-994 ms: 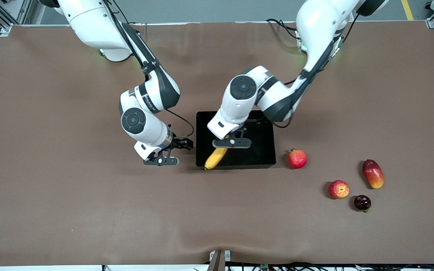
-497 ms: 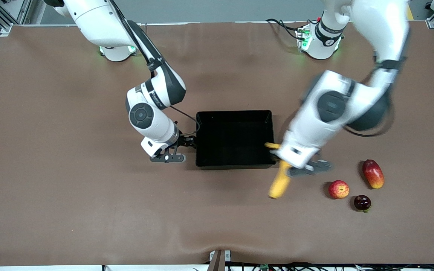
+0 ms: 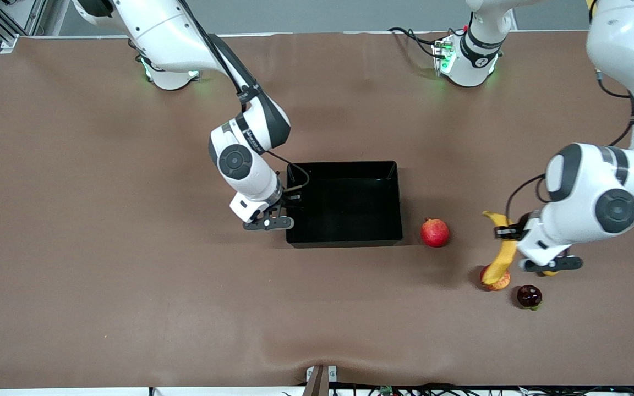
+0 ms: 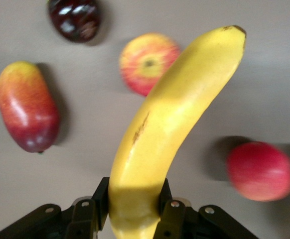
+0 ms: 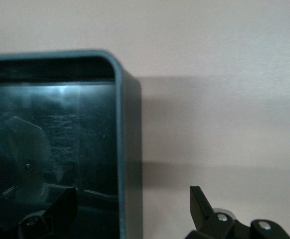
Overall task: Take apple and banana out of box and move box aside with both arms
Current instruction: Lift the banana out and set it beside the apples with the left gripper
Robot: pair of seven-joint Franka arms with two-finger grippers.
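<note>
Brown cloth covers a wide table [image 3: 130, 286] under two white robot arms. At the left arm's end, the left gripper [image 4: 135, 219] pinches the banana [image 3: 501, 256] near one end and holds it in the air, its free end over the apple [image 3: 501, 281]. The apple lies on the cloth near the black box [image 3: 391, 206], toward the left arm's end and closer to the front camera.

The right gripper [image 5: 130, 209] hangs with its fingers spread, one on each side of the box wall at the right arm's end, not yet closed on it.

By the look of it, both fruits are out and the box is empty. What remains is setting the banana down and moving the box aside.

A pomegranate [image 3: 435, 232] sits just beside the box. A mango [image 4: 28, 107] and a dark plum-like fruit [image 3: 529, 296] crowd the spot around the apple, leaving little free cloth under the banana.
</note>
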